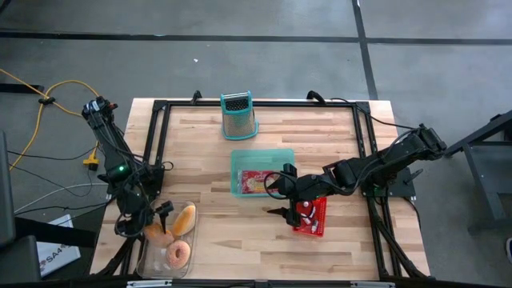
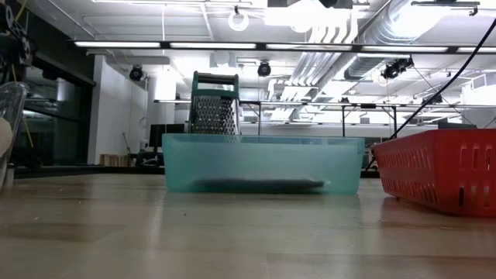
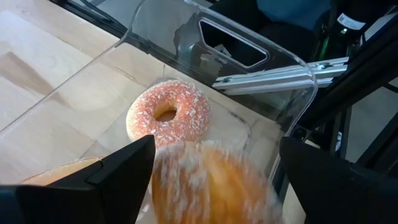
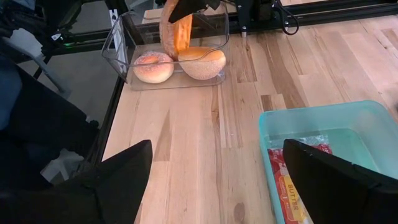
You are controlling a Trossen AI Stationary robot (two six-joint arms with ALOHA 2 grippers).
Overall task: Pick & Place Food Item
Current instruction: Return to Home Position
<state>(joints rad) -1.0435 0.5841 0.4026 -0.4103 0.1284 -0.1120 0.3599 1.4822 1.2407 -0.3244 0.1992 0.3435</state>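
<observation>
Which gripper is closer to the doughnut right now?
Left. The left gripper hangs over the transparent bin, just beside the doughnut in it; the right gripper is across the table, open, by the teal bin.

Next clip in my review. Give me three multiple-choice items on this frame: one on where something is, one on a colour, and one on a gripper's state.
1. Where does the doughnut lie?
A. In the transparent bin
B. On the floor
C. On bare wood

2. What colour is the mid-table bin holding the red packet?
A. Yellow
B. Teal
C. Black

3. How are the fingers of the right gripper?
A. Shut on a bread
B. Shut on nothing
C. Open, holding nothing

Answers:
1 A: the doughnut sits inside the clear walls, beside the breads.
2 B: the bin's walls show teal from above.
3 C: the right wrist view shows both fingers wide apart with only tabletop between them.
</observation>
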